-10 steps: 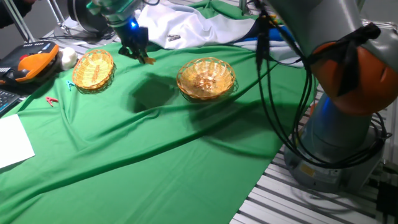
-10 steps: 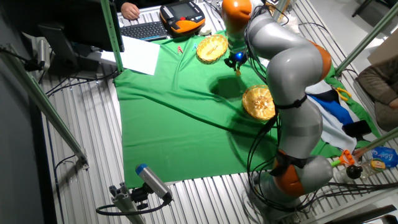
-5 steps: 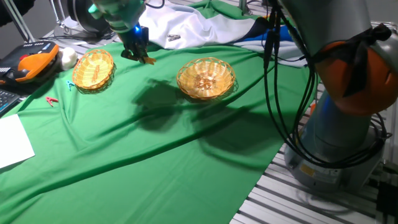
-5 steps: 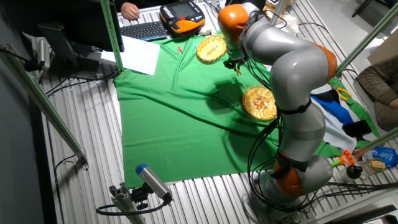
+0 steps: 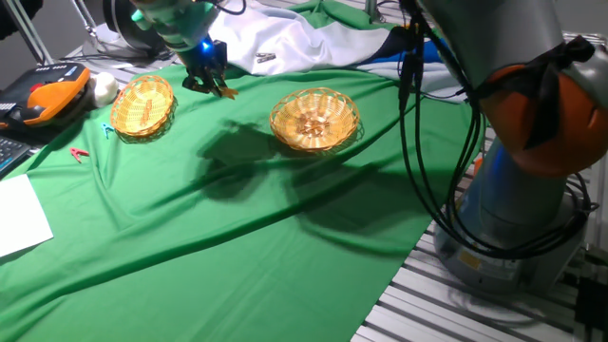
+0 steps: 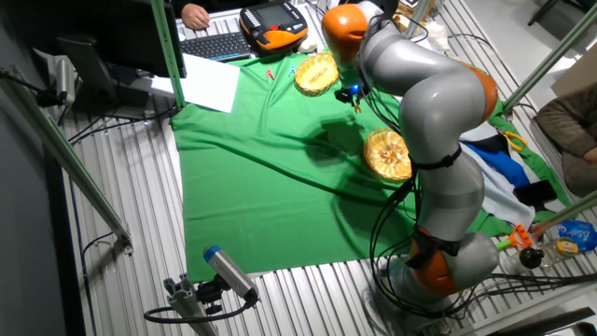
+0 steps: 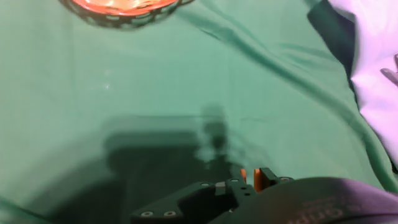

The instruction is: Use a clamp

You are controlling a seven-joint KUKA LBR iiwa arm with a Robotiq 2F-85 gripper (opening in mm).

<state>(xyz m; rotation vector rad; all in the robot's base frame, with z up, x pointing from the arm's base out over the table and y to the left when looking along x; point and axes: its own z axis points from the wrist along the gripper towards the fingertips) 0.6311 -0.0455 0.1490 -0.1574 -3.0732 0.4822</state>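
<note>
Baskets flank the work zone: left basket (image 5: 142, 104) near the cloth's far edge, right basket (image 5: 315, 119) further right. Between them, above bare green cloth (image 5: 237, 218), the gripper (image 5: 211, 84) is closed on the clamp (image 5: 226, 91), clear of both rims. White fabric (image 5: 285, 47) lies behind.

Open green cloth (image 5: 237, 228) between two wicker baskets (image 5: 142, 104) (image 5: 314, 119)

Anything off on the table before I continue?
The green cloth is rumpled, with long diagonal folds. A small red clip lies loose near its edge. Both baskets sit upright, nothing spilled.
</note>
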